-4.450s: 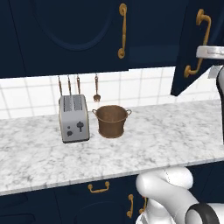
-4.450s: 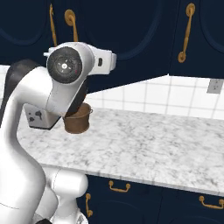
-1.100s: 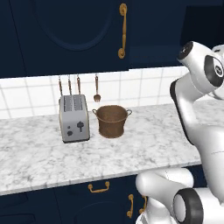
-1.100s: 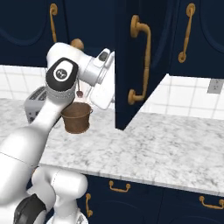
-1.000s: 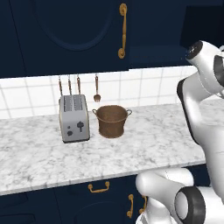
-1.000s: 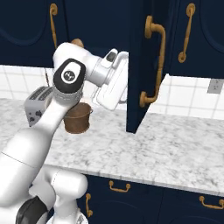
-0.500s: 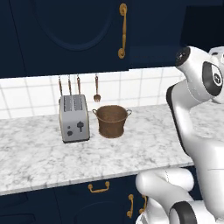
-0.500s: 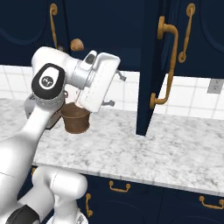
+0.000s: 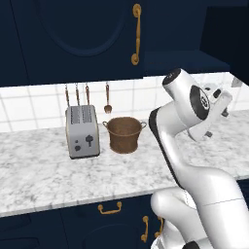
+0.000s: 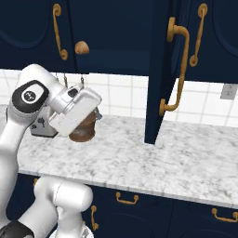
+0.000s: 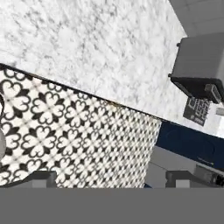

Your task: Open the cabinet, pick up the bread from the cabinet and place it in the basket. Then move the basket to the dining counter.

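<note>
**One upward reach left between the open tool and the bread**

Two dark tips of the tool [image 11: 111, 177] stand wide apart in the hand view, with nothing held between them. The tool is aimed downward, past the front edge of the table [image 10: 186, 158] and onto the patterned floor [image 11: 65, 131].

Behind the hand, toward the back edge of the table, the basket [image 9: 125, 134] is set upright. The toaster [image 9: 82, 131] is just beside it, on its left.

Farther back and higher, the cabinet [image 9: 73, 39] is found with its right door [image 10: 158, 83] swung out over the table. That door is seen nearly edge-on in the right base view, with its brass handle [image 10: 179, 69] facing outward.

The bread [image 10: 82, 47] is seen at the front edge of the cabinet shelf, at the left side of the opening and close to the closed left door. It lies above the tool and farther back, almost directly over the basket. The roll is round, so no long axis needs to be matched.

A lift and an upward turn of the wrist are judged to be needed before any grasp. Clear room is left between the hand and the open door on the right. Less room is offered on the left, where the closed door's edge stands near the bread. The shelf lip below the bread would have to be cleared.
</note>
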Controlling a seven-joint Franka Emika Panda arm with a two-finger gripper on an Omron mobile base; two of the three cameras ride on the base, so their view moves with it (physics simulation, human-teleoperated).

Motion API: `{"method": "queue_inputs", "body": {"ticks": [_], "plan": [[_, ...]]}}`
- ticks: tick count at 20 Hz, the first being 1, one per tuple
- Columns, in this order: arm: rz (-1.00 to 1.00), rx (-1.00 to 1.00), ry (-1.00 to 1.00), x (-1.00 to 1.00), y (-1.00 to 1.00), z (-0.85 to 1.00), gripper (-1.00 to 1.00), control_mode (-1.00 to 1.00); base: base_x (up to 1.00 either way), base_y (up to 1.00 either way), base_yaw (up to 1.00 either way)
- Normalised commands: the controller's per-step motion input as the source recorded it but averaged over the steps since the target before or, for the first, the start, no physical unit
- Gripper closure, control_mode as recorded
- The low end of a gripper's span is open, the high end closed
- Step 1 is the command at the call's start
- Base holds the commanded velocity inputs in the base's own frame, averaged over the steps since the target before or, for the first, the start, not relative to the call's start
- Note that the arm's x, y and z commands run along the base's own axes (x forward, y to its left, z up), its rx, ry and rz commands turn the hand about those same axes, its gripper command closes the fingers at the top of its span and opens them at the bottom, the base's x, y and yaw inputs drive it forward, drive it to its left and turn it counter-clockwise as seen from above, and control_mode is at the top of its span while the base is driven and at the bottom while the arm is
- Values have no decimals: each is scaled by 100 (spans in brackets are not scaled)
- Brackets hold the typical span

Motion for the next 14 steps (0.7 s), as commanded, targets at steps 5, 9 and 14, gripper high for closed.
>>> {"method": "queue_inputs", "body": {"ticks": [5,9,14], "plan": [[-45,48,-21,27,66,-55,-100,-100,0,0,0],[-39,35,-42,36,68,-9,-100,-100,0,0,0],[-28,14,-79,48,70,71,-100,-100,0,0,0]]}}
